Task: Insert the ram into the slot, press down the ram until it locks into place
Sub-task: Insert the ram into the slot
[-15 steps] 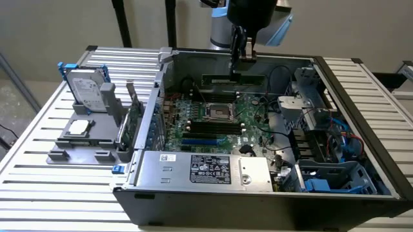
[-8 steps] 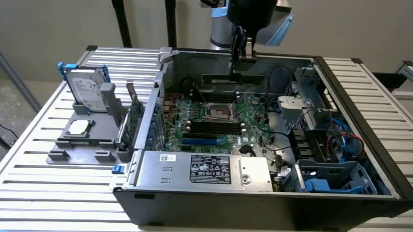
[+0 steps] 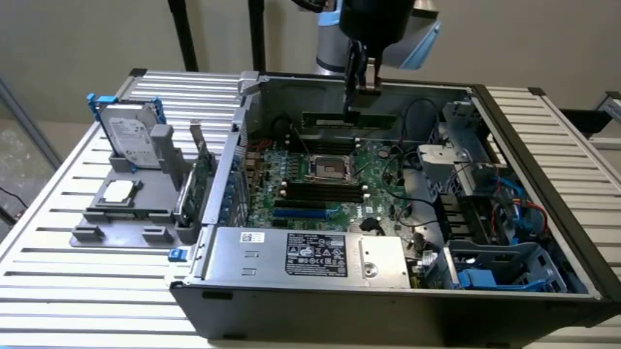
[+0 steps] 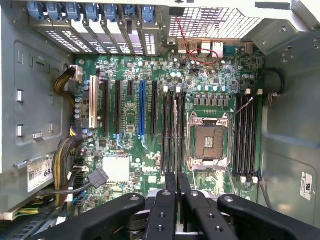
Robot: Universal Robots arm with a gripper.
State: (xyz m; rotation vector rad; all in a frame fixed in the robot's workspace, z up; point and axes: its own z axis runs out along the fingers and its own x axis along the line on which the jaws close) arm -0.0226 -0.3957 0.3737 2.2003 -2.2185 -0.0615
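In the exterior view my gripper [image 3: 353, 109] hangs over the open computer case, shut on the ram [image 3: 350, 120]. The ram is a long green stick held level, well above the motherboard [image 3: 374, 207]. Below it lie parallel black slots [image 3: 321, 193] between the processor socket and the blue slot, with more behind the socket [image 3: 325, 138]. In the wrist view my gripper [image 4: 177, 187] points straight down, its black fingers [image 4: 171, 190] close together and in line with the black slots [image 4: 175, 130] beside the socket. Another bank of slots [image 4: 247, 135] lies on the socket's other side.
The processor socket [image 3: 330, 169] [image 4: 207, 142] sits mid-board, with a blue slot [image 4: 142, 112] and a white slot [image 4: 92, 107] beyond the black ones. A power supply [image 3: 301, 254], a drive cage [image 3: 475, 182] and cable bundles [image 4: 65, 155] crowd the case. Outside stand a hard drive [image 3: 131, 138] and a green card [image 3: 199, 182].
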